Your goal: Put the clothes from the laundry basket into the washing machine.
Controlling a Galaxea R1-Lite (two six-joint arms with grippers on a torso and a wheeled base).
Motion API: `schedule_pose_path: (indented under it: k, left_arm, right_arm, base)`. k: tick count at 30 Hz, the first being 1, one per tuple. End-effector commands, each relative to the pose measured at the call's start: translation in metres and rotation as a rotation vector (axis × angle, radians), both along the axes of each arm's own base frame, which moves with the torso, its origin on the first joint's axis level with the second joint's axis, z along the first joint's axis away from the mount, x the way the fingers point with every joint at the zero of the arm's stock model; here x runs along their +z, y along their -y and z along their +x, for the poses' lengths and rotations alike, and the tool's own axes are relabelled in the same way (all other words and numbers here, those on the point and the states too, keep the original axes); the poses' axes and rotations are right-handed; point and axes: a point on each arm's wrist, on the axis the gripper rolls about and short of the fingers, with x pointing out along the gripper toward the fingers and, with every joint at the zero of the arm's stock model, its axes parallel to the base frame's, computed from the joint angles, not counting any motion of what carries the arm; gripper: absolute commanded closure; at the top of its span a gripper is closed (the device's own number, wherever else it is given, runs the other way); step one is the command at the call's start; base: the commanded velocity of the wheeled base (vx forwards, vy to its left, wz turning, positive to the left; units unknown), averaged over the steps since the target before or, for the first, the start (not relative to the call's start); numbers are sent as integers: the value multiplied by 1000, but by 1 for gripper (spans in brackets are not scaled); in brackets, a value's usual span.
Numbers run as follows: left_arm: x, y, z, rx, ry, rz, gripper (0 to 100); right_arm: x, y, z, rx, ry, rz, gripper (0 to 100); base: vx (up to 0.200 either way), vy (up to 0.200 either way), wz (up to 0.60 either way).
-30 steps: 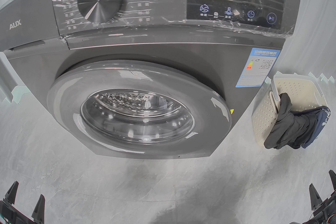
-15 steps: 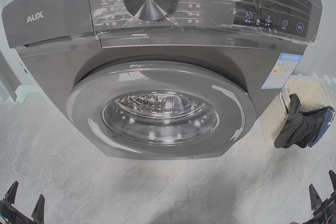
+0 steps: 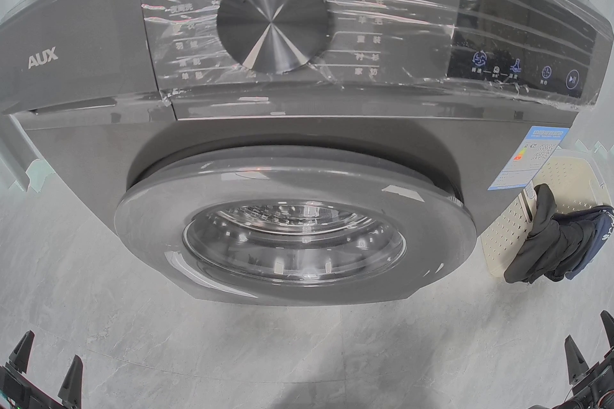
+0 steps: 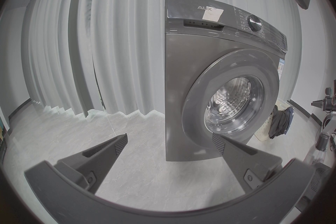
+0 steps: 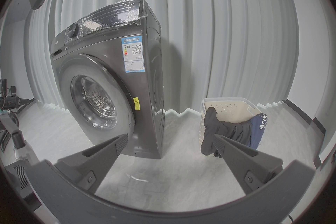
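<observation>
Looming bigger in the head view than a second ago, the washing machine hasn't moved, that's just the camera rolling closer. Its round door is shut, so I'd guess it has to be opened before anything goes in. The laundry basket sits on the floor just beside the machine, on the robot's right, with dark clothes draped over its rim. The left gripper and right gripper hang low, fingers spread wide, holding nothing.

Washing machine ahead of left gripper; laundry basket ahead of right gripper, beside machine; clothes over its rim.
</observation>
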Motion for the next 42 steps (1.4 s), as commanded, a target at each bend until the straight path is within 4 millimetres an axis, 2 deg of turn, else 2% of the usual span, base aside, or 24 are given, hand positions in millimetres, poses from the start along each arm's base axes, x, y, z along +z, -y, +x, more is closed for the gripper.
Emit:
schedule_pose_path:
  k: [1, 6, 7, 9, 10, 11, 14, 20, 26, 27, 28, 34, 42]
  left_arm:
    - [-5, 0, 0, -1, -1, 1, 0]
    - [-5, 0, 0, -1, -2, 4, 0]
    - [-5, 0, 0, -1, -1, 4, 0]
    - [-5, 0, 0, -1, -1, 9, 0]
    - [-5, 0, 0, -1, -1, 9, 0]
    - [-5, 0, 0, -7, 1, 3, 0]
    - [-5, 0, 0, -5, -1, 4, 0]
    - [-5, 0, 0, -1, -2, 9, 0]
    - [-5, 0, 0, -1, -2, 9, 0]
    - [-5, 0, 0, -1, -2, 9, 0]
    - [-5, 0, 0, -1, -2, 9, 0]
    - [-5, 0, 0, -4, -1, 9, 0]
    - [-5, 0, 0, -5, -2, 6, 0]
  right_arm:
    - [-5, 0, 0, 1, -4, 4, 0]
    - [-3, 0, 0, 4, 7, -6, 0]
    - [3, 0, -2, 9, 47, -8, 0]
    - [30, 0, -8, 10, 151, -6, 0]
    - [30, 0, -8, 10, 151, -6, 0]
    - [51, 0, -14, 16, 191, -6, 0]
    - [58, -1, -9, 47, 145, -6, 0]
    - [66, -4, 20, 175, -46, 0, 0]
    - [85, -8, 50, 399, -129, 11, 0]
    - [85, -8, 50, 399, -129, 11, 0]
    - [91, -10, 60, 463, -143, 19, 0]
    - [100, -19, 91, 596, -174, 26, 0]
    - [103, -41, 127, 637, -204, 4, 0]
  base:
    - [0, 0, 0]
    - [0, 0, 0]
    - [0, 0, 0]
    - [0, 0, 0]
    - [0, 0, 0]
    - [0, 0, 0]
    - [0, 200, 0]
    - [0, 100, 0]
    - [0, 0, 0]
    - [0, 0, 0]
    - [0, 0, 0]
    - [0, 0, 0]
    - [0, 0, 0]
